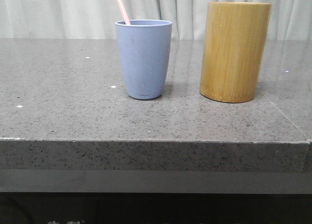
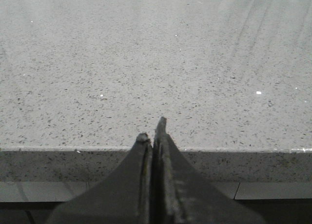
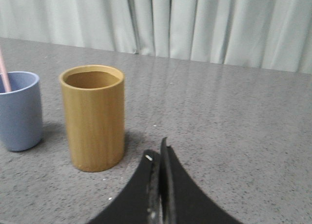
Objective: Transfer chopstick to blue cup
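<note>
Standing in the blue cup [image 1: 144, 58], the chopstick [image 1: 122, 7] is where we begin: a thin pale pink stick whose lower end is hidden behind the cup's rim. In the front view its long axis runs steeply up and leans to the left, its upper end leaving the picture at the top. In the right wrist view we see a short length of the chopstick [image 3: 4, 73] rising from the blue cup [image 3: 18, 111] against the far inner wall.

The cup stands upright on a grey speckled stone table [image 1: 58, 107]. Just to its right in the front view, apart from it, stands a taller bamboo holder [image 1: 235, 51], also upright; from the right wrist view we see into the open top of the holder [image 3: 93, 118], and what shows of its inside is bare. Behind the table hangs a pale pleated curtain [image 1: 58, 14]. The table's front edge is a thick slab, dark below.

We see the left gripper [image 2: 153, 131] over that front edge, its two dark fingers pressed together with nothing between them. The right gripper [image 3: 157, 153] sits near the holder, fingers likewise closed on nothing.
</note>
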Controlling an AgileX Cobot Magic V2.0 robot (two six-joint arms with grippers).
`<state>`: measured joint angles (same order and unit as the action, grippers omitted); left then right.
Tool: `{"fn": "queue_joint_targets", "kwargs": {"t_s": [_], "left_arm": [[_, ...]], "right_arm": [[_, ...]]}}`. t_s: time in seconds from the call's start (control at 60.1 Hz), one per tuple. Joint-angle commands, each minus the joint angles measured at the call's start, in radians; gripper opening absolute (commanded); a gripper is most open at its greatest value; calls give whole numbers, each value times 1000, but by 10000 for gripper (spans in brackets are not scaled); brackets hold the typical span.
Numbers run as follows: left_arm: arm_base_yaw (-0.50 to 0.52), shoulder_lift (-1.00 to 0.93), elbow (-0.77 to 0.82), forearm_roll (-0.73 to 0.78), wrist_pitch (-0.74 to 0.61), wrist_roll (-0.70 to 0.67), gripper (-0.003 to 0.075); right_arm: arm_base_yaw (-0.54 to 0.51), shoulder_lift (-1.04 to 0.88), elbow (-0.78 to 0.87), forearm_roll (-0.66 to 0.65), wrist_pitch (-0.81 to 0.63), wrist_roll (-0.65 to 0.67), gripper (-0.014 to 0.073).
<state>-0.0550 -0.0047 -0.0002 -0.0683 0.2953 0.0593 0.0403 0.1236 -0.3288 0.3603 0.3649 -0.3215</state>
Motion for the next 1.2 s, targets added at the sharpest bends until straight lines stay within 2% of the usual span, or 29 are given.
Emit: {"fn": "queue_joint_targets", "kwargs": {"t_s": [0.0,0.116,0.233,0.433,0.549,1.181], "left_arm": [[4,-25,10,-10,-86,-8,-19],[4,-25,10,-10,-86,-8,-19],[4,-25,10,-10,-86,-8,-19],[4,-25,10,-10,-86,-8,-19],[4,-25,10,-10,-86,-8,-19],[4,-25,10,-10,-86,-8,-19]], "right_arm": [[-13,-3,27,-44,-164,59,-77],[-36,-50,129,-137,-272,202,-77],[-51,-104,222,-202,-284,296,-77],[-51,-155,355,-209,-274,294,-77],[-51,-155,352,-221,-211,282,-77],[-51,-155,352,-225,-213,282,-77]]}}
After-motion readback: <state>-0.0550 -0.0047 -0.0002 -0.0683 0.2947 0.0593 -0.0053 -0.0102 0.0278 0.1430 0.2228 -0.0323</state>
